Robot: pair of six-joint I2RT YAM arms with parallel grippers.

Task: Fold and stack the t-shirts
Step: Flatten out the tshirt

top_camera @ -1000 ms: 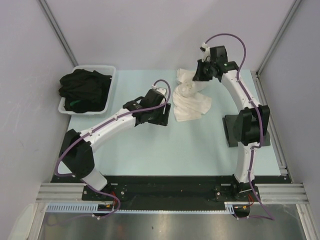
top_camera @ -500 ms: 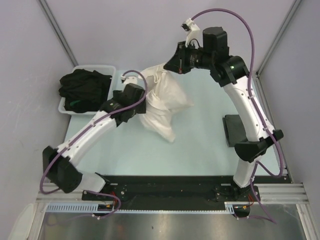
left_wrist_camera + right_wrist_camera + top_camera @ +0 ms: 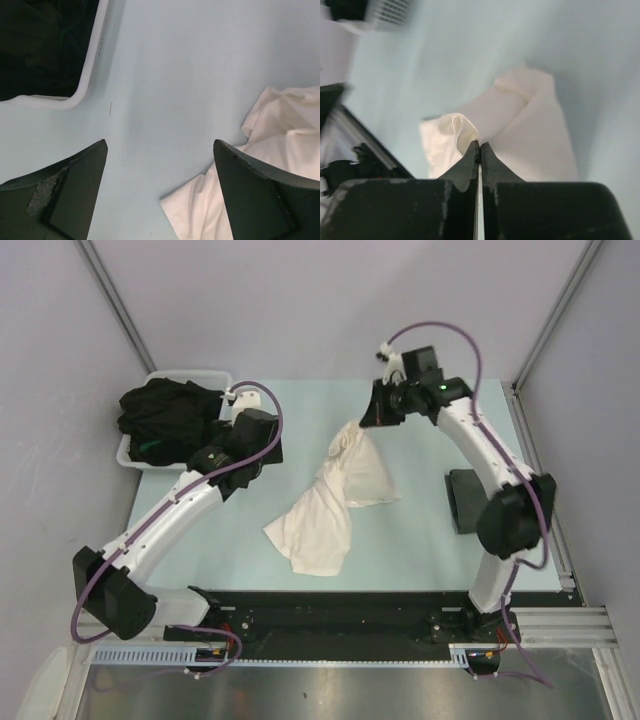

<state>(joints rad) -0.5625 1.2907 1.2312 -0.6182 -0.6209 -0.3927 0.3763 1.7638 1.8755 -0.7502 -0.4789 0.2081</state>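
**Right gripper pinching the cream tee, left gripper standing wide**

The right gripper's jaws are pressing tight together, and a thin sliver of pale cloth is showing between them. They are holding a peak of the cream-white soft cloth t-shirt. From those tips the shirt is hanging and spreading away in rumpled folds. Its far end is lying on the pale blue table, toward the arms' bases.

The left gripper is standing wide apart over bare table, with nothing between its fingers. An edge of the cream-white shirt is lying just off its right finger. In the overhead view the shirt and this gripper are sitting apart. Past its left finger, a rounded corner of the white plastic tub is resting on the table. Inside the tub the dark cloth t-shirts are lying heaped, one edge spilling over the rim. No print is showing on the cream shirt from any view.
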